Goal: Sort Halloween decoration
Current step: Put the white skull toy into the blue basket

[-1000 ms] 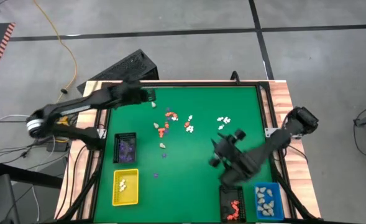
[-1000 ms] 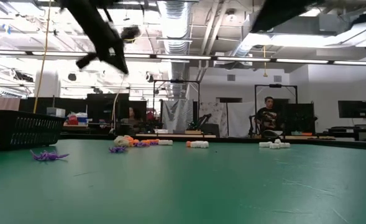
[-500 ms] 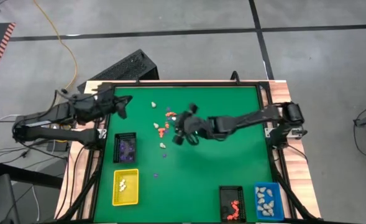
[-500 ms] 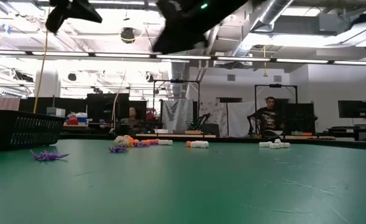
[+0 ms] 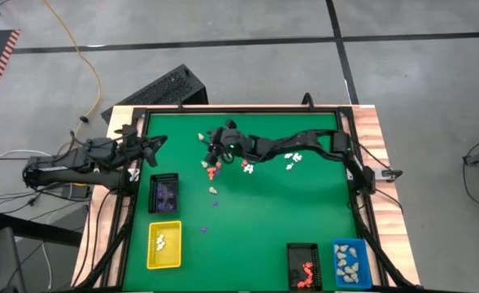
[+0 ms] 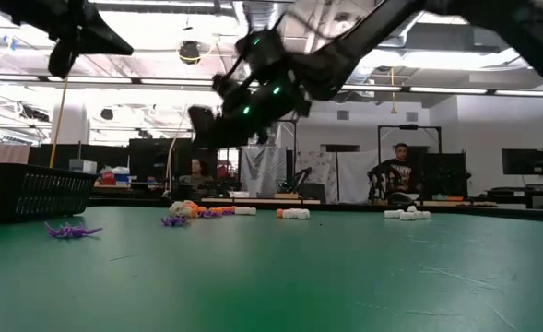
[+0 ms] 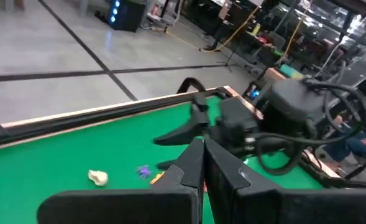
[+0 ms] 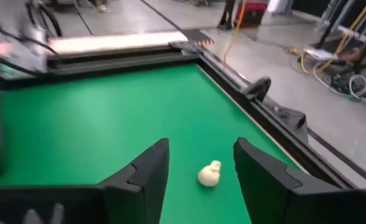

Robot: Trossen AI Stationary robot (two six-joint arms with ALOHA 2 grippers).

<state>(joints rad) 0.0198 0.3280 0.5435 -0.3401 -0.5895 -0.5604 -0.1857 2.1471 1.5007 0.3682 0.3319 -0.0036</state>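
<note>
Right arm has swung off the trays at roughly 5 o'clock on the bench point(image 5: 304, 236) and now stretches across to the 11 o'clock area; its claw point(image 5: 220, 145) hangs over the scattered Halloween decoration point(image 5: 215, 168), fingers point(image 8: 146, 168) spread wide and carrying nothing. In the right wrist view a cream figurine point(image 8: 209, 175) sits framed between them but still apart from both — we read that as the approach to the next pick, with no grasp made yet. Left arm has pulled back off the green; its claw point(image 5: 151, 145) sits clenched at about 9 o'clock, over the bench's left rim, holding nothing we can see. Meaning for the task: sorting is partway. The yellow tray point(image 5: 164, 245), the black tray at left point(image 5: 164, 194), the black tray at right point(image 5: 303, 266) and the blue tray point(image 5: 350, 262) each already hold some pieces, while a cluster remains loose between 11 and 1 o'clock: orange-red and cream ones near the right claw, white ones point(image 5: 293, 157) further right, a couple of purple ones point(image 5: 215, 203) toward centre. The cream piece looks lumpy, a small knob on one side; its long axis seems to run roughly lengthwise along the fingers, but we can't call its heading on the bench for certain.
</note>
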